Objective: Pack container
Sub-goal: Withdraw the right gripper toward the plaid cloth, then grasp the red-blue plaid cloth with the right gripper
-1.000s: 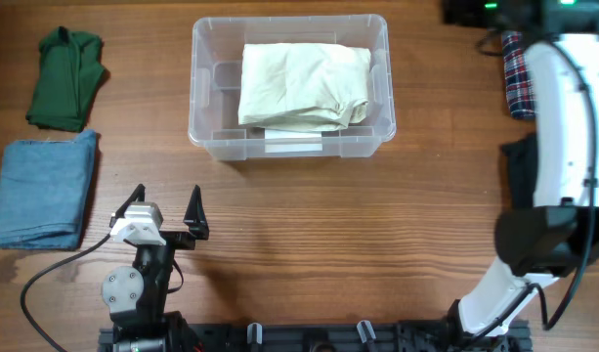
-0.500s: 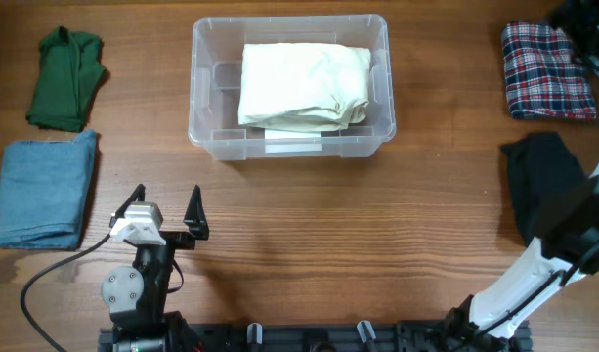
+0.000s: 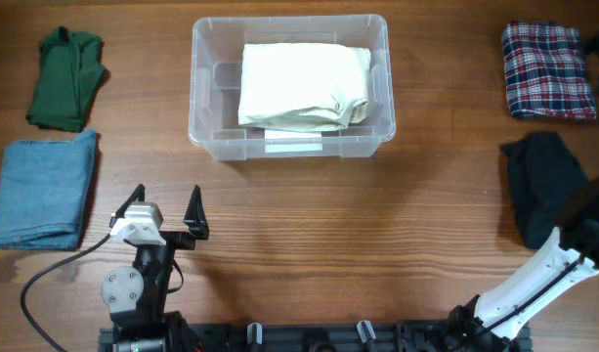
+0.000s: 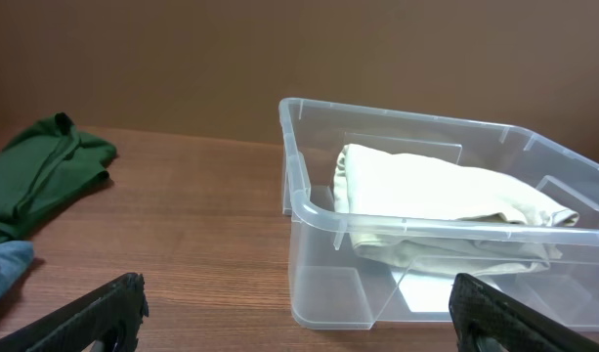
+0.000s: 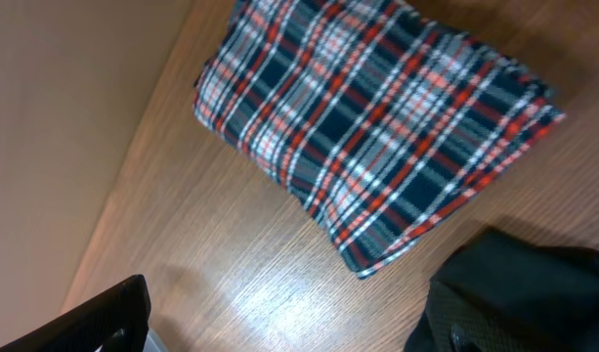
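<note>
The container [image 3: 206, 137] was set at the far middle of the bench [image 3: 377, 235], with a folded cream garment [image 3: 301, 86] laid inside. The left end effector [image 3: 165, 205] was held released and empty before it. The right end effector [image 5: 299, 328] was spread wide, empty, near a plaid garment [image 5: 377, 127].

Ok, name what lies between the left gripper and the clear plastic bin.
Only bare wooden table separates left gripper from clear plastic bin; overhead view shows it.

Table [image 3: 377, 225], container [image 3: 203, 117], green cloth [image 3: 64, 78], blue cloth [image 3: 45, 191], plaid cloth [image 3: 543, 68], black cloth [image 3: 543, 186]
</note>
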`<act>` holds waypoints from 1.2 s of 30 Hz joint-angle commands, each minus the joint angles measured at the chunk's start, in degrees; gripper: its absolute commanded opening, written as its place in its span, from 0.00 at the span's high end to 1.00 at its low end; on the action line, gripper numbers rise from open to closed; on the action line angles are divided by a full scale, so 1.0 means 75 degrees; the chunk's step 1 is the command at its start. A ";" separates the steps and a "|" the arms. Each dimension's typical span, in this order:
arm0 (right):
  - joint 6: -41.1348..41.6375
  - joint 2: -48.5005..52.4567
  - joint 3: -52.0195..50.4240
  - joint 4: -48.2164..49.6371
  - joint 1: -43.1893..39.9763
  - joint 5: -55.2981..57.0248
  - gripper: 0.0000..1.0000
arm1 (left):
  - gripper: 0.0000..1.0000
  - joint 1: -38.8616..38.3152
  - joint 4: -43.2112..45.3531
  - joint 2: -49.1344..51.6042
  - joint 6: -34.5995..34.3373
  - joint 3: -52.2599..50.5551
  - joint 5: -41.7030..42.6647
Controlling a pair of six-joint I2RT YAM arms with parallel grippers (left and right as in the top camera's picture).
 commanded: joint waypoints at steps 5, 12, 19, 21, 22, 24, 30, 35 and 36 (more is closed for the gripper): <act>0.0140 0.0810 -0.0026 -0.0023 -0.0580 -0.0341 0.07 | 0.00 0.0035 0.0000 -0.0055 -0.0099 -0.0064 -0.0079; -0.0055 0.1416 -0.0026 0.0423 -0.0664 -0.0344 0.07 | 0.00 0.0035 0.0000 -0.0055 -0.0099 -0.0064 -0.0079; -0.0460 0.1536 -0.0026 0.0679 -0.0912 -0.0286 0.07 | 0.00 0.0035 0.0000 -0.0055 -0.0099 -0.0064 -0.0079; -0.0495 0.1568 -0.0026 0.0685 -0.1035 -0.0259 0.08 | 0.00 0.0035 0.0000 -0.0055 -0.0099 -0.0064 -0.0079; -0.0522 0.1580 -0.0026 0.0691 -0.1093 -0.0259 0.08 | 0.00 0.0035 0.0000 -0.0055 -0.0099 -0.0064 -0.0079; -0.0635 0.1612 -0.0026 0.0746 -0.1174 -0.0259 0.07 | 0.00 0.0035 0.0000 -0.0055 -0.0099 -0.0064 -0.0079; -0.1239 0.1982 -0.0026 0.0959 -0.1271 -0.0326 0.08 | 0.00 0.0035 0.0000 -0.0055 -0.0099 -0.0064 -0.0079; -0.1588 0.2369 -0.0026 0.1227 -0.1288 -0.0755 0.08 | 0.00 0.0035 0.0000 -0.0055 -0.0099 -0.0064 -0.0079; -0.1702 0.2433 -0.0026 0.1314 -0.1285 -0.0871 0.07 | 0.00 0.0035 0.0000 -0.0055 -0.0099 -0.0064 -0.0079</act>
